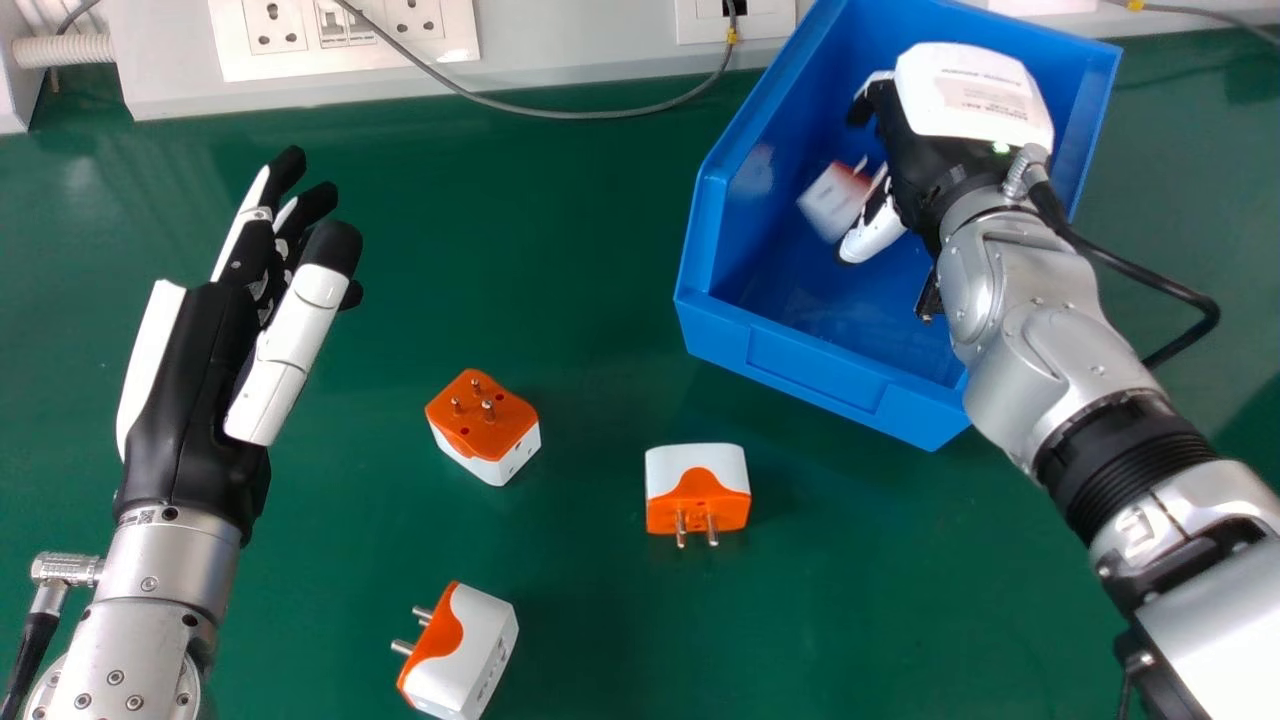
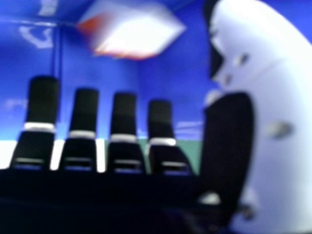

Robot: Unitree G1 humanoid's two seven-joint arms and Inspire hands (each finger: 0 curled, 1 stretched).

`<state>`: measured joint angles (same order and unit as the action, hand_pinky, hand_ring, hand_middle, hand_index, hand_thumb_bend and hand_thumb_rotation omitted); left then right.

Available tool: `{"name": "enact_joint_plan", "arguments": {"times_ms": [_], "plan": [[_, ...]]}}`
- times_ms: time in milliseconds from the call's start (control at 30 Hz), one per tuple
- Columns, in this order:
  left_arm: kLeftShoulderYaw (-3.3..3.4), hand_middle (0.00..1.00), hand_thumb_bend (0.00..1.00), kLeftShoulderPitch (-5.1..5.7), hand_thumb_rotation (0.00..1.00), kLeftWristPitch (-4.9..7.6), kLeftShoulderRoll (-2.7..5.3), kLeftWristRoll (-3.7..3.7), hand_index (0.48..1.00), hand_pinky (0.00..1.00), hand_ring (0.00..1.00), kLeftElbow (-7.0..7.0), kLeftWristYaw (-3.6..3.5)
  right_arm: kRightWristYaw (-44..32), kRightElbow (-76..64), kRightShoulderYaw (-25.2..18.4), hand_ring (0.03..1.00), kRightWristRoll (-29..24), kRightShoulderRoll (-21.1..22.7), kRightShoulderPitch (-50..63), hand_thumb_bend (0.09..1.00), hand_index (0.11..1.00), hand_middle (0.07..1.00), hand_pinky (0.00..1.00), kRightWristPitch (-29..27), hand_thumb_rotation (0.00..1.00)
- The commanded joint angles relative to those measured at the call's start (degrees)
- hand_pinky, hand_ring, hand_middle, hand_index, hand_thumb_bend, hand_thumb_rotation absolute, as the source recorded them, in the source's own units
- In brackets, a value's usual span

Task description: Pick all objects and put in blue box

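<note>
In the head view my right hand (image 1: 960, 120) is inside the blue box (image 1: 820, 365), palm down. Beside its thumb is a blurred white and orange adapter (image 1: 833, 203), apart from the palm. The right hand view has that adapter (image 2: 139, 31) beyond the straight, open fingers of my right hand (image 2: 124, 117). Three more adapters lie on the table: one with pins up (image 1: 482, 420), one with pins toward the near edge (image 1: 697, 485), and one on its side nearest me (image 1: 462, 650). My left hand (image 1: 200, 380) stays over the table at the left, open and holding nothing.
The green table (image 1: 580, 300) spreads around the box. A grey cable (image 1: 560, 113) loops along its far edge, below white wall sockets (image 1: 345, 30). The box's raised walls surround my right hand, and a black cable (image 1: 1150, 270) hangs beside that wrist.
</note>
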<state>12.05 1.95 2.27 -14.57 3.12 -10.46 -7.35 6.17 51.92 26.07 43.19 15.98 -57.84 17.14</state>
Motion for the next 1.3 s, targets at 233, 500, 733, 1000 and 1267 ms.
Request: {"name": "enact_joint_plan", "arguments": {"times_ms": [233,500,733,1000,1267], "plan": [[-0.05,0.94,0.79,-0.75,0.88,0.29,-0.10,-0.80,0.962,0.81,0.92,-0.73,0.39,1.54,-1.40,0.73,0.964,0.90,0.98,-1.62,0.505,0.966,0.967,0.85,0.68,0.02],[-0.05,0.94,0.80,-1.02,0.88,0.55,0.13,-0.79,0.964,0.81,0.92,-0.26,0.34,-0.57,-5.66,0.07,0.997,0.23,2.32,-0.53,0.453,0.997,0.997,0.90,0.80,0.00],[-0.35,0.94,0.80,-1.17,0.89,0.52,0.20,-1.02,0.966,0.80,0.92,-0.43,0.35,-6.48,-21.59,-2.56,1.000,-0.29,5.22,4.25,0.408,1.000,1.000,0.90,4.83,0.00],[-0.45,0.94,0.82,-1.85,0.89,0.40,0.02,-0.85,0.968,0.80,0.92,-0.09,0.17,-11.70,-50.22,-5.51,1.000,3.09,5.33,16.12,0.340,1.000,1.000,0.91,13.94,0.00],[-0.56,0.94,0.80,-2.31,0.89,0.76,0.05,-0.58,0.975,0.80,0.92,0.07,-0.14,-14.13,-74.38,-5.65,1.000,7.64,5.83,31.20,0.398,1.000,1.000,0.90,13.95,0.00]]}}
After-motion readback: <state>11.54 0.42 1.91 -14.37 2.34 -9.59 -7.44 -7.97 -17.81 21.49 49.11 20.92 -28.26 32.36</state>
